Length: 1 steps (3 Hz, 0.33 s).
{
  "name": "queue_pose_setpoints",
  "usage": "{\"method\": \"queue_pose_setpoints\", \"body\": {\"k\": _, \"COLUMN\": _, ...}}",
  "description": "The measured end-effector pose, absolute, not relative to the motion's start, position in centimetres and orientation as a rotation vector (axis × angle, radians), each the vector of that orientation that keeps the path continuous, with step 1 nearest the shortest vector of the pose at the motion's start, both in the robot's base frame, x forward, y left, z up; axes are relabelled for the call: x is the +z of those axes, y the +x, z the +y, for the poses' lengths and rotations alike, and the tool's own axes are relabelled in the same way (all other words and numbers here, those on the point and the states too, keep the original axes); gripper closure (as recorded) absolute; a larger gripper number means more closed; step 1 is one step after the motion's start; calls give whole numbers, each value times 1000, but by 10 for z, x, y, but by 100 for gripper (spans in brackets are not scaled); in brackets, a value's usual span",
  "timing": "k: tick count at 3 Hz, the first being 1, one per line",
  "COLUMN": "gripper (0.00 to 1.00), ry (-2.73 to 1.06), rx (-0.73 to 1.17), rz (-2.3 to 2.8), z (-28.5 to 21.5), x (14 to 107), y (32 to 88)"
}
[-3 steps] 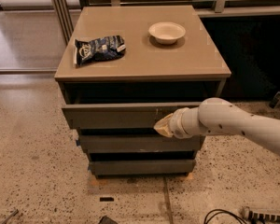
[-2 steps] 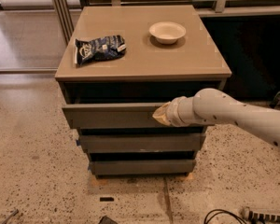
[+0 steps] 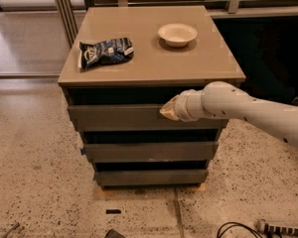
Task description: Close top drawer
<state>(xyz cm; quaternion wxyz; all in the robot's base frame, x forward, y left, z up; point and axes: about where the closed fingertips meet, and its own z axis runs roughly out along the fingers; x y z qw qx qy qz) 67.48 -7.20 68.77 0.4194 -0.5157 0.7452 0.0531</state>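
Observation:
The top drawer [image 3: 119, 117] is the uppermost of three grey-brown fronts on the cabinet. Its flat front stands a little out from the cabinet, with a dark gap under the cabinet top. My gripper [image 3: 169, 109] is at the end of the white arm that reaches in from the right. Its tip is against the drawer front, right of the middle, near the upper edge.
On the cabinet top [image 3: 149, 58] lie a dark blue chip bag [image 3: 105, 52] at the left and a white bowl [image 3: 177, 34] at the back right. Two lower drawer fronts [image 3: 149, 151] sit below. Cables [image 3: 248, 228] lie on the speckled floor at the lower right.
My gripper has moved up and a little toward the cabinet along the top drawer front. The drawer front looks slightly further in than before.

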Motion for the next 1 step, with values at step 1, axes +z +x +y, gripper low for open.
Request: {"method": "queue_pose_setpoints", "body": {"k": 1, "gripper": 100, "ry": -1293, "rx": 133, "rz": 1868, "z": -72, "x": 688, "y": 675}}
